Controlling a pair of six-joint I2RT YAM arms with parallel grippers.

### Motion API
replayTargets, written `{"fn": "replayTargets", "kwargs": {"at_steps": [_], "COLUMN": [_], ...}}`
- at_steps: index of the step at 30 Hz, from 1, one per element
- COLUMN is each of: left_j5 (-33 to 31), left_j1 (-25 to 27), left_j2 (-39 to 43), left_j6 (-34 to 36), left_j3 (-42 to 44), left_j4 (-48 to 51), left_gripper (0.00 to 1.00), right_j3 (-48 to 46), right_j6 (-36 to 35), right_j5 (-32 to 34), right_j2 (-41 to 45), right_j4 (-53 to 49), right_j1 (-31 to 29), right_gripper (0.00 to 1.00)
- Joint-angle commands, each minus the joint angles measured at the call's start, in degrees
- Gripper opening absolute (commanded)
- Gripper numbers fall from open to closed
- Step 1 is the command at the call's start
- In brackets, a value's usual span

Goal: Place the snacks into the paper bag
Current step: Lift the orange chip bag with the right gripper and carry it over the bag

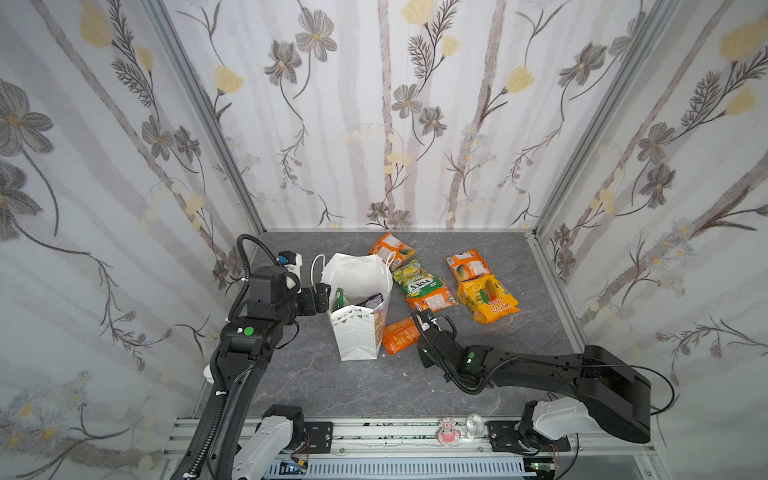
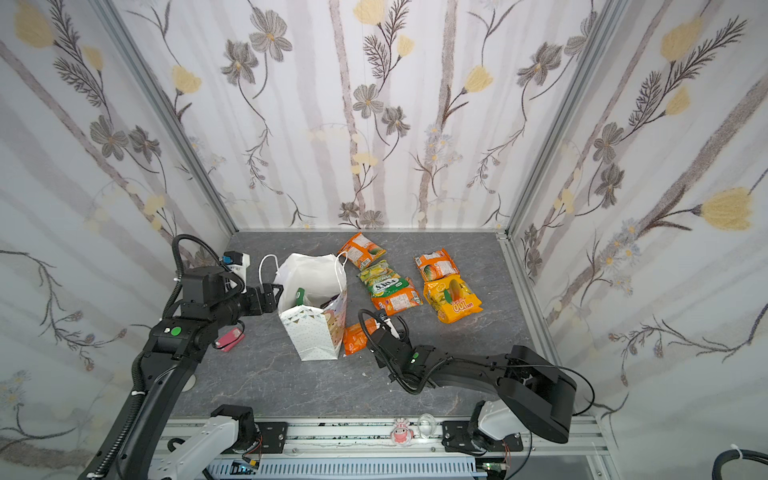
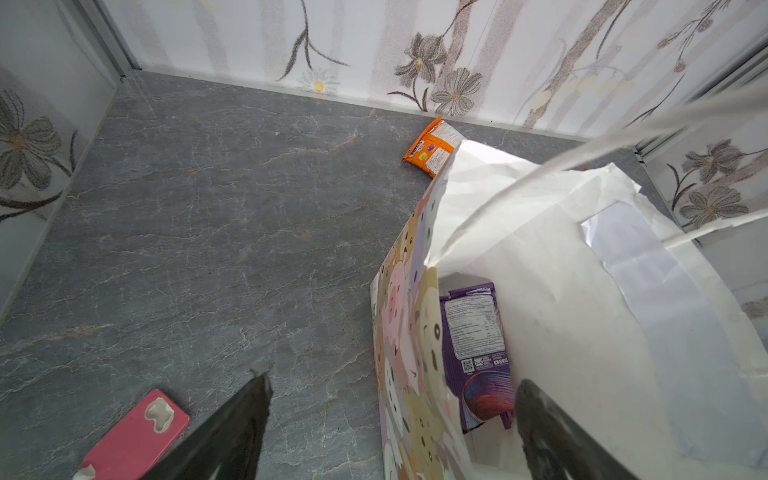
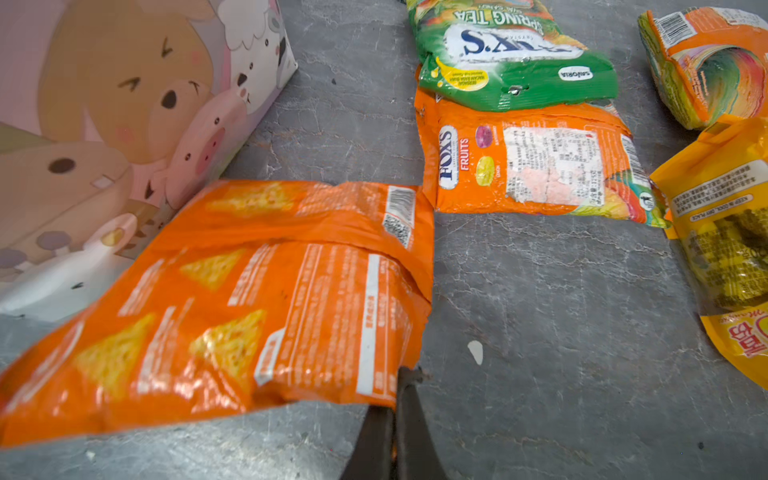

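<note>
Right end effector (image 4: 401, 378) pinches orange packet (image 4: 249, 299); purple packet (image 3: 473, 332) half hidden in bag (image 3: 561, 270).

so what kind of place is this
Probably a robot test booth: flower-print panels in a metal frame enclose a grey tabletop, and the left arm and right arm sit on a front rail.

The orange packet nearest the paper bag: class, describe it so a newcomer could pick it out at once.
Start at the white paper bag standing mid-table. Right beside its base is an orange packet, its edge pinched by the shut right gripper. Unlike the other orange packets, it shows yellow triangular chips.
</note>
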State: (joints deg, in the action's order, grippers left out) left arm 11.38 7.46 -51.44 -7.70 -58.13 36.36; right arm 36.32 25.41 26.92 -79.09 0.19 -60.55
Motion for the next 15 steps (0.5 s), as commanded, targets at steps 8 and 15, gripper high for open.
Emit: {"fn": "replayTargets", "kwargs": {"at_steps": [8, 15], "left_j5": [-1.3, -1.7], "left_j1": [0.0, 0.0], "left_j2": [2.1, 4.0], "left_j6": [0.2, 0.1], "left_j3": [0.9, 2.1], "left_j4": [-2.0, -2.5], "left_gripper": [0.93, 0.93], "right_j3": [-5.0, -4.1], "right_j6": [0.7, -0.9], "right_j5": [-13.3, -12.5], "right_j2": [17.4, 22.4], "right_j4": [1.5, -1.4], "right_j1": [6.9, 8.3], "right_gripper": [0.00, 0.00]}}
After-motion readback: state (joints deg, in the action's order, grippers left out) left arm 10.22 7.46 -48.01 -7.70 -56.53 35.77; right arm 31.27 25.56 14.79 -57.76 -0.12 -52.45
